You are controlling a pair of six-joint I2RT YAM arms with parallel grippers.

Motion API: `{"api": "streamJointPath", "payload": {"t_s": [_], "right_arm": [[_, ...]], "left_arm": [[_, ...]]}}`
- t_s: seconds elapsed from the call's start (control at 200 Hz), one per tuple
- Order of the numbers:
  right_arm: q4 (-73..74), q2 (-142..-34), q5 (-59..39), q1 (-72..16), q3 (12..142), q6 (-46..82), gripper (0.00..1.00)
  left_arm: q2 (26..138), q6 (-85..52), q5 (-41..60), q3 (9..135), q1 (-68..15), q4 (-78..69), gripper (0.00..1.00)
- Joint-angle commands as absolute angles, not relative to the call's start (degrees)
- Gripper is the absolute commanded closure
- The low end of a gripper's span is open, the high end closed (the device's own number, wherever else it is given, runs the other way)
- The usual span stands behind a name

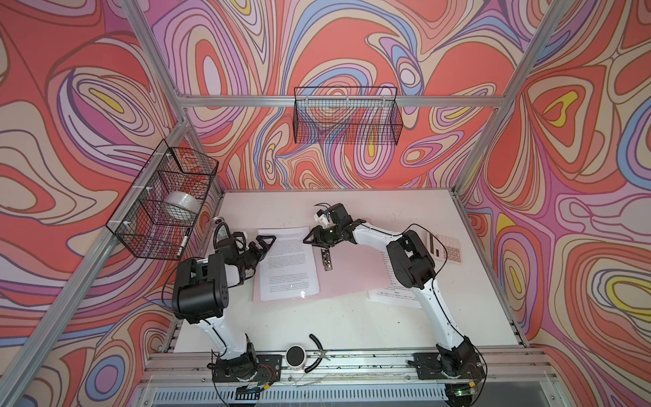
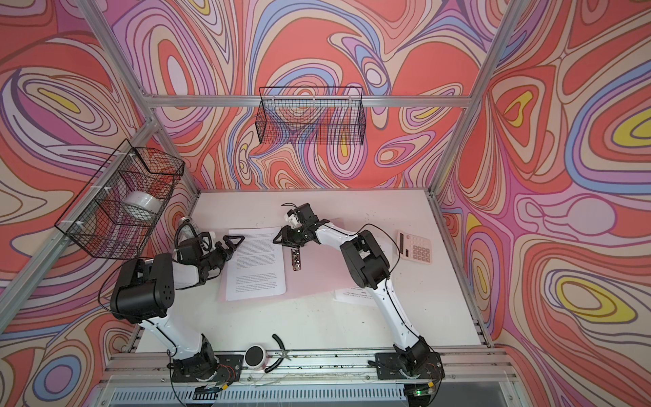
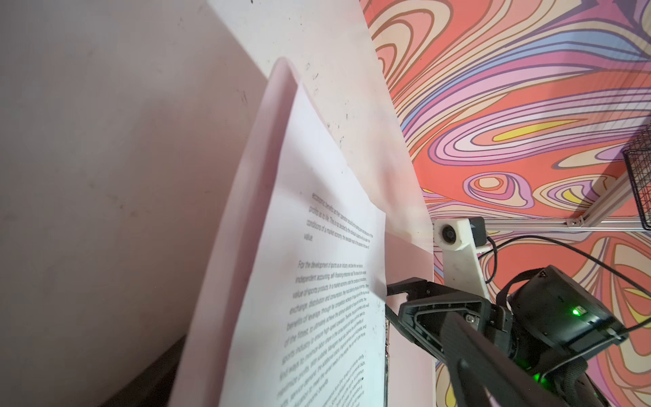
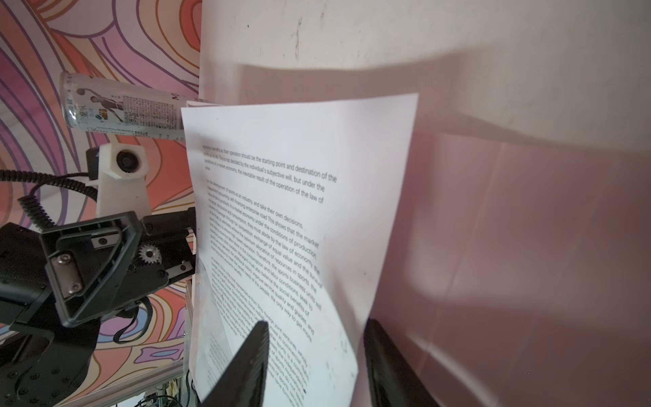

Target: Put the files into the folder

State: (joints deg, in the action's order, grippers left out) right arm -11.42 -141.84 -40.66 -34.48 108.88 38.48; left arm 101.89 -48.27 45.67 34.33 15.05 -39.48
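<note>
White desk (image 1: 352,324), swirl-patterned walls: the folder (image 1: 352,275) lies open, one sheet (image 1: 285,264) on its left leaf. A second sheet (image 1: 391,295) waits by the right arm, and the folder is yet to close. Left claw (image 1: 266,245) spread wide beside the sheet; right claw (image 1: 307,239) apart, straddling its corner.

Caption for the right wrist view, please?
Right gripper, open, straddles an edge of the printed sheet on the pink folder; left gripper sits open at the opposite edge.

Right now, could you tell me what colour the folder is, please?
The folder is plain pale pink, clearest in the right wrist view.
</note>
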Motion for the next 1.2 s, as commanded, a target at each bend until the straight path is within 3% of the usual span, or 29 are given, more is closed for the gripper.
{"api": "streamJointPath", "payload": {"t_s": [0.0,0.05,0.12,0.646,1.197], "right_arm": [[-10.50,-144.14,-42.63,-34.99,110.59,39.52,0.63],[-10.03,-144.34,-42.71,-34.99,110.67,39.85,0.74],[-8.88,-144.27,-42.63,-34.99,110.08,40.77,1.00],[1.65,-138.26,-35.19,-34.25,100.59,48.80,1.00],[3.49,-132.66,-27.95,-32.70,94.23,50.80,1.00]], "left_arm": [[103.15,-48.69,46.31,35.16,15.31,-40.17,0.02],[103.10,-48.63,46.29,35.29,15.34,-40.04,0.02],[103.04,-48.60,46.24,35.24,15.30,-39.99,0.02],[103.02,-48.60,46.05,35.39,15.32,-39.56,0.02],[103.14,-48.87,45.88,35.24,15.38,-39.84,0.02]]}}
